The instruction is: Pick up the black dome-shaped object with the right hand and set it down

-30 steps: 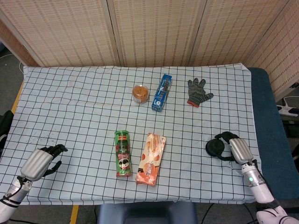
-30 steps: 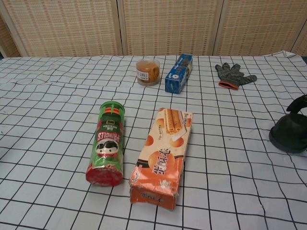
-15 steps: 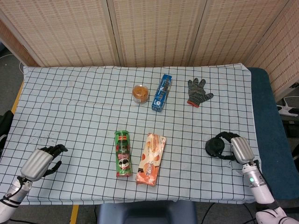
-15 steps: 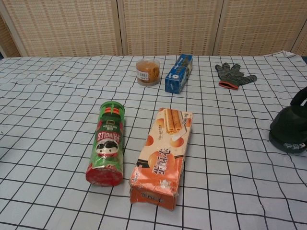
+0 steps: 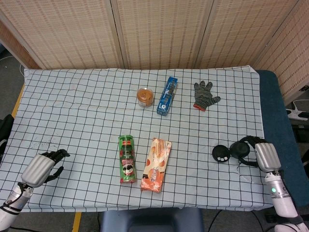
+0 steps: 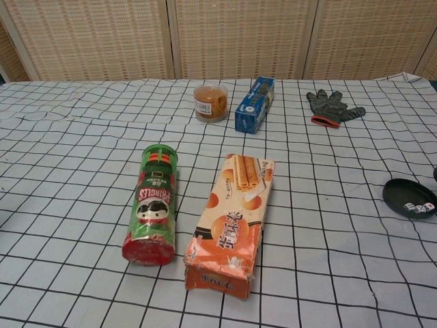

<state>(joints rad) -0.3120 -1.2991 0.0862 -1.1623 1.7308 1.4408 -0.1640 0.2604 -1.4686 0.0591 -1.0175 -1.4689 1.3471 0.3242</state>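
Lifted off its flat black base tray (image 5: pixel 220 153) since the earlier frame, the black dome-shaped object (image 5: pixel 240 149) now sits at lower right, gripped in the right hand (image 5: pixel 260 154), fingers curled around it. Small white dice (image 6: pixel 418 207) lie exposed. Left hand (image 5: pixel 44 166), lower left, is loosely curled, empty. Risk: dome slipping or striking the dice on set-down. Dome's facing and axis: cannot tell.

backdrop: woven folding screen (image 5: pixel 159 34) | table (image 5: pixel 72 111): white cloth, black grid | right edge: blue pad (image 5: pixel 277 116) | floor (image 5: pixel 10 82): grey, yellow strip
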